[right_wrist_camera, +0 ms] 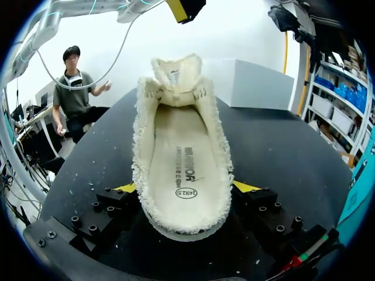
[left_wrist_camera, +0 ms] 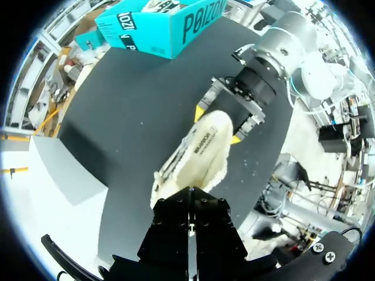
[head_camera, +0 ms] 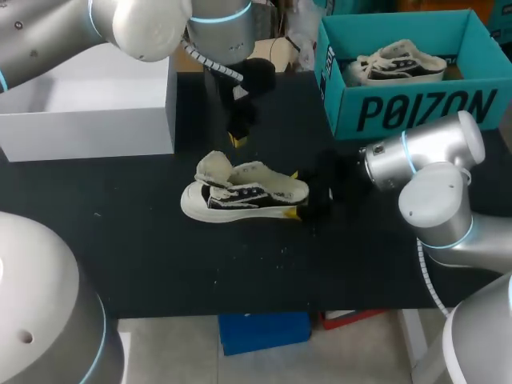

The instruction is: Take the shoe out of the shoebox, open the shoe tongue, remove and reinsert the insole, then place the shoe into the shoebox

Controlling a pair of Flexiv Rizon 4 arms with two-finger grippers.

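Observation:
A cream fleece-lined shoe (head_camera: 248,192) with a black side and white sole lies on the black table, toe toward my left side. My right gripper (head_camera: 294,194) is shut on its heel, a yellow tip against each side. In the right wrist view the shoe (right_wrist_camera: 181,158) runs away from the fingers, its insole (right_wrist_camera: 183,146) lying flat inside and its tongue (right_wrist_camera: 174,76) folded up and back. My left gripper (head_camera: 238,140) hangs shut just above the tongue, holding nothing; its closed fingers (left_wrist_camera: 188,202) point down at the shoe (left_wrist_camera: 202,146). The teal shoebox (head_camera: 416,108) stands at the back right.
A second shoe (head_camera: 400,64) lies inside the teal shoebox. An open white box (head_camera: 96,104) stands at the back left of the table. Bare black tabletop (head_camera: 160,256) stretches in front of the shoe to the near edge.

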